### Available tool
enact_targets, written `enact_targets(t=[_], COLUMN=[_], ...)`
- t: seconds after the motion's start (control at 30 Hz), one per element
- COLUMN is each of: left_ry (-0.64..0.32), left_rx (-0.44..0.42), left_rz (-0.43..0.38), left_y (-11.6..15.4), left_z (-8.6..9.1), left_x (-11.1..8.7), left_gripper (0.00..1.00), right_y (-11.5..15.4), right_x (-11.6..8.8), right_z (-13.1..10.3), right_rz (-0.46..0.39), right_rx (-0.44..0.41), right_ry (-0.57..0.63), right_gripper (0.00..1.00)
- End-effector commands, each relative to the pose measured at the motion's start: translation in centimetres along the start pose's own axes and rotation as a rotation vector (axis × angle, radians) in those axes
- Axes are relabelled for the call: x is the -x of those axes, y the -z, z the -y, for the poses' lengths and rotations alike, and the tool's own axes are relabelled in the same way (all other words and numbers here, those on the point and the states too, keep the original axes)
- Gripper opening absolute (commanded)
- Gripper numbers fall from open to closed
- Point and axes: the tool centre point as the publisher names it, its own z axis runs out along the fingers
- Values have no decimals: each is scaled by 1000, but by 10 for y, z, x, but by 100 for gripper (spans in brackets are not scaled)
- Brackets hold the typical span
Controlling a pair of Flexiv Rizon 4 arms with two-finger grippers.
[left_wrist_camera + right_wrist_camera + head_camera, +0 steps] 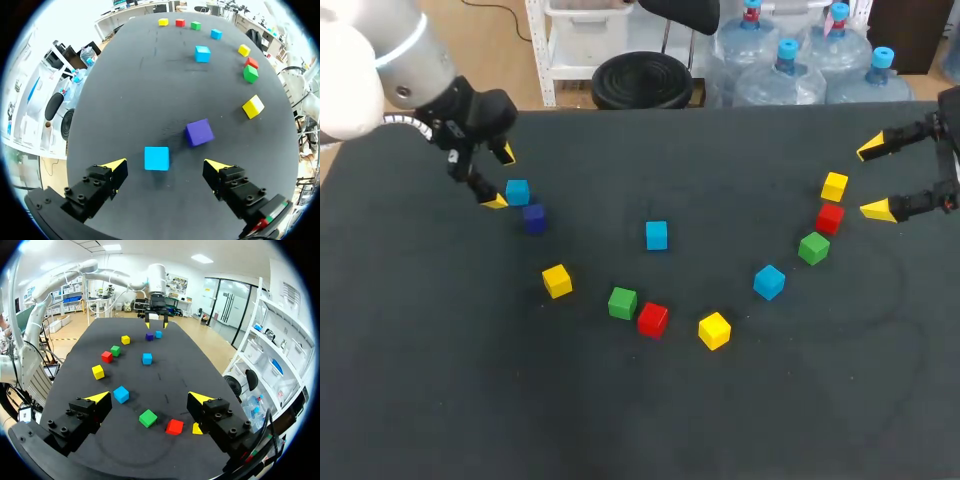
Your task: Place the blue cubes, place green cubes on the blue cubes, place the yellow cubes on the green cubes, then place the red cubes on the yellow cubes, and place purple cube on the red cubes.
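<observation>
Cubes all sit singly on the tabletop (pixel 440 400), strung out in a loose arc, so here's what you've got.

Your left tool (pixel 502 177) hangs over the far left corner area with its fingers spread wide. The corner blue cube (pixel 156 158) sits on the surface just ahead of the gap between them, touching neither finger. The purple cube (pixel 199 132) is just beside that one, a bit further in from the left edge and turned at a slight angle.

From there the arc runs toward the near edge. You get the left yellow cube (pixel 557 281), then the left green cube (pixel 622 302) with the near red cube (pixel 653 319) tight beside it (can't tell if they actually touch), then the near yellow cube (pixel 714 330).

It curves back up toward the right edge with the right blue cube (pixel 769 281), right green cube (pixel 813 247), right red cube (pixel 830 217) and right yellow cube (pixel 834 186). Those last three are bunched close together. The middle blue cube (pixel 656 235) sits on its own inside the arc, roughly mid-tabletop.

Your right tool (pixel 873 179) is at the right edge, toward the far side, with its fingers wide apart too and gripping nothing. The right yellow cube and right red cube lie just in from its tips.
</observation>
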Motion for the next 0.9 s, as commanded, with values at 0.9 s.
enact_targets(t=[0.9], left_ry=[-18], left_rx=[-44], left_rz=[8], left_y=[-27], left_z=[-16], left_x=[-3], left_gripper=[69], right_y=[-1], right_x=[0], right_z=[1], right_rz=[2], right_rx=[0], right_ry=[1], right_gripper=[100])
